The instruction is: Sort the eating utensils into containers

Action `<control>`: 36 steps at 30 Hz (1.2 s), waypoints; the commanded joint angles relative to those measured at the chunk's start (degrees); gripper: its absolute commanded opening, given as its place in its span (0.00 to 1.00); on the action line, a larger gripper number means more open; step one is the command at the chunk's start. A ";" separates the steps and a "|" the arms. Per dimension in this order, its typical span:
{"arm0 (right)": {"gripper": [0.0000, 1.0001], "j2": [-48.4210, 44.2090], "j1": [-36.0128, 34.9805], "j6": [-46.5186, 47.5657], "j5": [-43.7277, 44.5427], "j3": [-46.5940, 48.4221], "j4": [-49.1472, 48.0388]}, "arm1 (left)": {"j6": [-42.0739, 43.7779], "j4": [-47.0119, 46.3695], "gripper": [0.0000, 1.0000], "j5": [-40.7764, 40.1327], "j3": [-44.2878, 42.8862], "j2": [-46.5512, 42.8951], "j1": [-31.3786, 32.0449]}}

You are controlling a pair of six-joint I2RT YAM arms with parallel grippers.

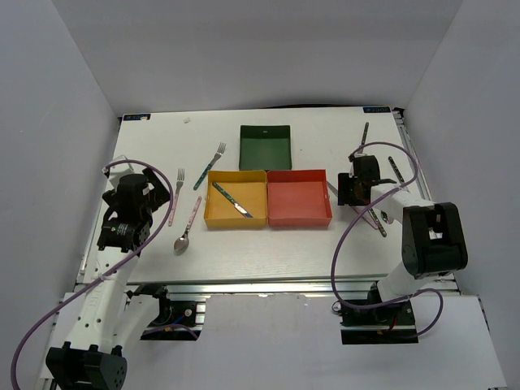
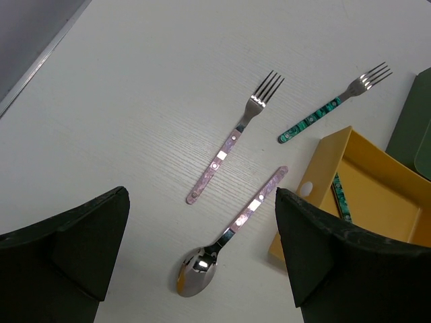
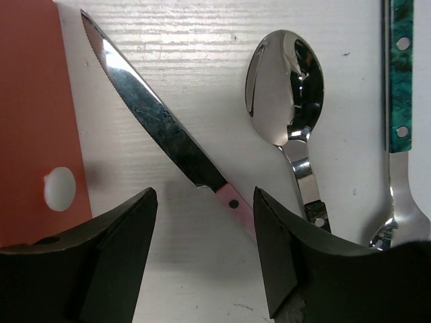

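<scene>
The dark green tray (image 1: 264, 146) and the red tray (image 1: 298, 199) hold nothing. The yellow-orange tray (image 1: 244, 188) holds a teal-handled knife (image 1: 232, 200). Left of it lie a pink fork (image 2: 232, 141), a teal fork (image 2: 333, 104) and a pink spoon (image 2: 229, 235). My left gripper (image 2: 202, 196) is open above the table, near the spoon. My right gripper (image 3: 205, 195) is open, with one jaw on each side of the pink handle of a knife (image 3: 161, 134) beside the red tray (image 3: 34, 121). A dark-handled spoon (image 3: 286, 87) and a teal-handled utensil (image 3: 399, 81) lie to its right.
One more utensil lies at the right of the table: a dark handle (image 1: 365, 134). Grey walls enclose the table on three sides. Purple cables loop beside both arms.
</scene>
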State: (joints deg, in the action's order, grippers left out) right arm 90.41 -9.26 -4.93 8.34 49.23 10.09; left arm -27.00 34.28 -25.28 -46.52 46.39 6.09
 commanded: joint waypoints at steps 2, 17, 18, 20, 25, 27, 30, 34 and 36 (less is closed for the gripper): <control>0.64 3.10 0.29 0.36 0.18 0.51 -0.51 | 0.29 -0.62 0.98 0.76 -1.29 -0.16 0.59; 0.20 4.43 2.05 -0.34 0.71 -0.54 2.92 | 0.29 -0.71 0.98 0.84 -1.29 0.72 0.77; 0.19 4.34 2.05 -0.43 0.45 -0.72 2.83 | 0.29 -0.71 0.98 0.84 -1.29 0.72 0.68; 0.17 4.16 2.05 -0.96 -0.60 -0.63 3.09 | 0.20 -0.62 0.98 0.67 -1.20 0.63 0.77; 0.43 3.46 1.70 -2.01 -1.49 -0.63 6.87 | 0.11 -0.53 0.98 -0.03 -1.20 0.37 0.77; 0.46 1.71 1.52 -2.19 0.01 -1.94 8.37 | 0.11 -0.44 0.98 -0.03 -1.20 0.37 0.68; 0.42 -0.67 1.52 -2.54 1.15 -4.13 8.98 | 0.11 -0.45 0.98 -0.03 -1.29 0.54 0.68; 0.21 -1.03 1.35 -2.98 -1.13 -4.67 9.42 | 0.02 -0.27 0.98 -0.21 -1.29 0.63 0.77; 0.10 -0.50 1.08 -3.42 -2.09 -4.41 9.78 | -0.07 -0.18 0.98 -0.56 -1.29 0.54 0.77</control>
State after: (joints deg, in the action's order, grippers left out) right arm 89.17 -7.70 -7.57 7.35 45.93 15.09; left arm -27.03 34.28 -24.71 -46.52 47.27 6.61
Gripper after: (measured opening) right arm 0.148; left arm 0.979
